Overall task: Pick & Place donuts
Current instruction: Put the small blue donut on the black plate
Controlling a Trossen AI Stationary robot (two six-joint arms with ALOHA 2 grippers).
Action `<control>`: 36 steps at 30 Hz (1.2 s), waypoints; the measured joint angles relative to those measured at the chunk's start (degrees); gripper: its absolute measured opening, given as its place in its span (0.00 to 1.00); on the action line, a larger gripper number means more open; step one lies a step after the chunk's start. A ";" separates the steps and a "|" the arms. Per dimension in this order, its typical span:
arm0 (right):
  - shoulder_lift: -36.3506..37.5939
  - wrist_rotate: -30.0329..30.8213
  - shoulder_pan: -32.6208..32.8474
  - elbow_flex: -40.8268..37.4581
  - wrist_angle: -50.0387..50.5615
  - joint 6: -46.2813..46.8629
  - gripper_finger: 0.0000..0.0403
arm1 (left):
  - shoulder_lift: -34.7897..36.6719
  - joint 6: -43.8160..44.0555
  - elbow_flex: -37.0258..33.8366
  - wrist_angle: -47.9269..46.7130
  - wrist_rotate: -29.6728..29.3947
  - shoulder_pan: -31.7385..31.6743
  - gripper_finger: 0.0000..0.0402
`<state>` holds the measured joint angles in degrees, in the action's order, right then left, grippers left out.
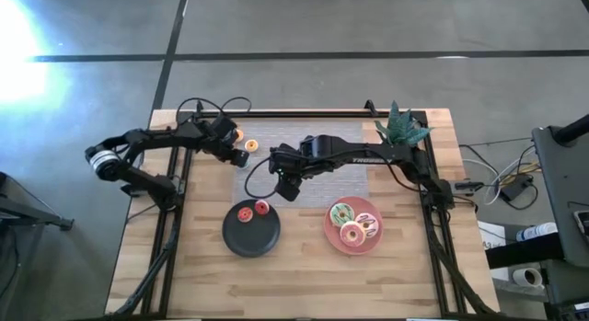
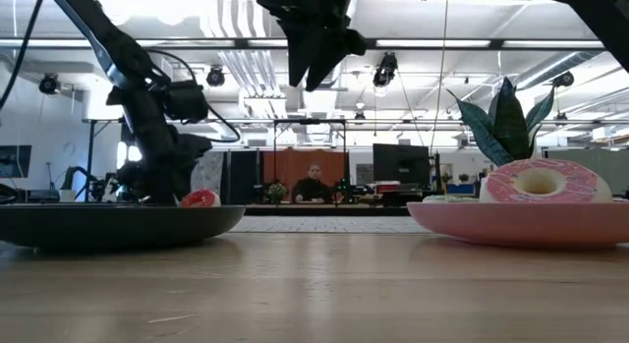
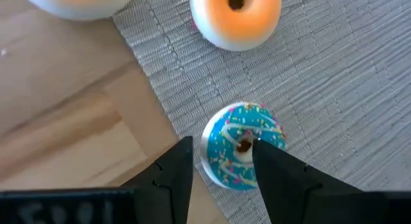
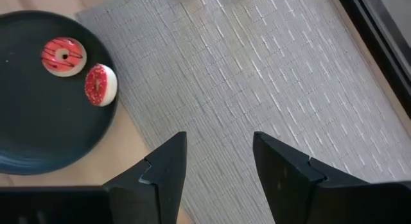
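A small blue sprinkled donut [image 3: 239, 147] lies at the left edge of the grey mat [image 1: 317, 174]. My left gripper [image 3: 221, 147] is open above it, pointing down, one finger beside the donut and one over its other side. Two tiny orange donuts [image 1: 251, 147] [image 1: 238, 134] lie just beyond; the left wrist view shows one of them on the mat [image 3: 236, 15]. My right gripper [image 1: 287, 188] is open and empty, raised over the mat [image 4: 257, 70]. Two red donuts [image 4: 64, 56] [image 4: 101, 85] lie on the black plate [image 1: 251, 236]. Three larger donuts [image 1: 354, 224] lie on the pink plate [image 1: 333, 236]. My left gripper comes at the blue donut from above. One finger [image 3: 273, 169] stands in front of the donut's side by its hole [image 3: 244, 146]; the other finger [image 3: 176, 172] stands a little apart from its rim. I cannot tell whether either finger touches it.
A green toy plant [image 1: 402, 128] stands at the far right corner. The black plate and the pink plate lie side by side on the near half of the wooden table [image 1: 304, 284]. A person [image 2: 314, 184] sits in the room beyond the table.
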<state>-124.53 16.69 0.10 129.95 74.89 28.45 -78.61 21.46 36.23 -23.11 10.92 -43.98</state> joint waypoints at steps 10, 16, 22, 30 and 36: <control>-0.02 -0.06 0.00 0.00 -0.07 0.00 0.42 | -0.37 -2.63 0.00 0.17 -2.86 0.17 0.06; -0.02 -0.17 0.00 0.00 -0.08 0.02 0.42 | 1.70 -3.65 0.00 -3.36 -4.00 0.25 0.00; -0.02 -0.17 0.02 0.00 -0.10 0.02 0.42 | 14.45 -2.46 -0.02 -15.80 -5.07 4.75 0.00; -0.02 -0.17 0.02 0.00 -0.28 0.33 0.42 | 35.67 15.62 -0.59 -27.67 -7.48 31.32 0.00; -0.04 -0.17 0.02 0.00 -1.57 1.31 0.42 | 36.46 35.67 -2.60 -21.31 -19.63 58.51 0.00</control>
<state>-124.57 16.52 0.12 129.95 73.32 29.76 -42.14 57.13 33.62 -44.42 -8.71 14.52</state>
